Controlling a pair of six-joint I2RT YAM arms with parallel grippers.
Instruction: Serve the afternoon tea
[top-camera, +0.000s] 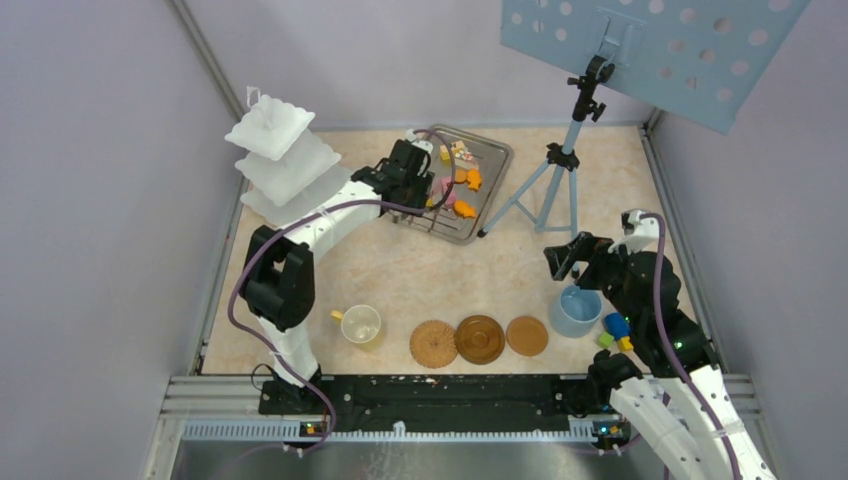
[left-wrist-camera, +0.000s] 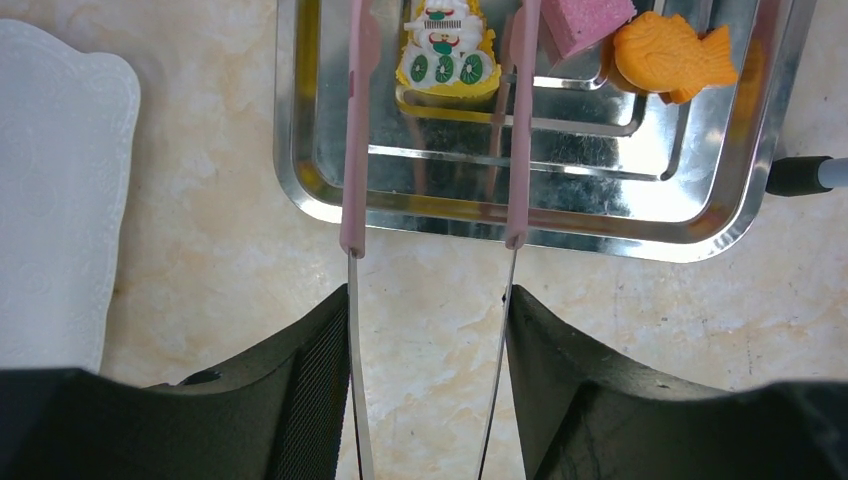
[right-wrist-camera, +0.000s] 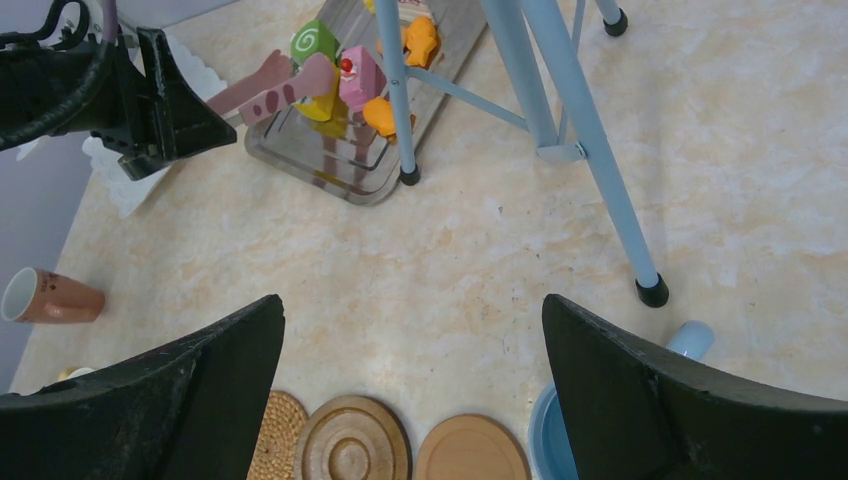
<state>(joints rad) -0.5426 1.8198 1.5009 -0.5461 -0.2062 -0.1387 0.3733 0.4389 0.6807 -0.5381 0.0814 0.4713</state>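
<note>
My left gripper (left-wrist-camera: 428, 300) is closing on the pink tongs (left-wrist-camera: 355, 150), whose two arms reach over the steel tray (left-wrist-camera: 540, 228) on either side of a yellow wedge (left-wrist-camera: 447, 55). A pink slice (left-wrist-camera: 585, 20) and an orange biscuit (left-wrist-camera: 675, 55) lie beside it. The green swirl roll (right-wrist-camera: 314, 40) shows in the right wrist view. The white three-tier stand (top-camera: 285, 160) is left of the tray. My right gripper (right-wrist-camera: 412, 310) is open and empty above three brown coasters (top-camera: 480, 339) and a blue cup (top-camera: 575, 310).
A blue tripod (top-camera: 550, 180) stands right of the tray, one foot against it. A pale cup (top-camera: 361, 324) sits left of the coasters. A brown cup (right-wrist-camera: 50, 296) stands upright. Toy blocks (top-camera: 615, 330) lie by the blue cup. Walls enclose the table.
</note>
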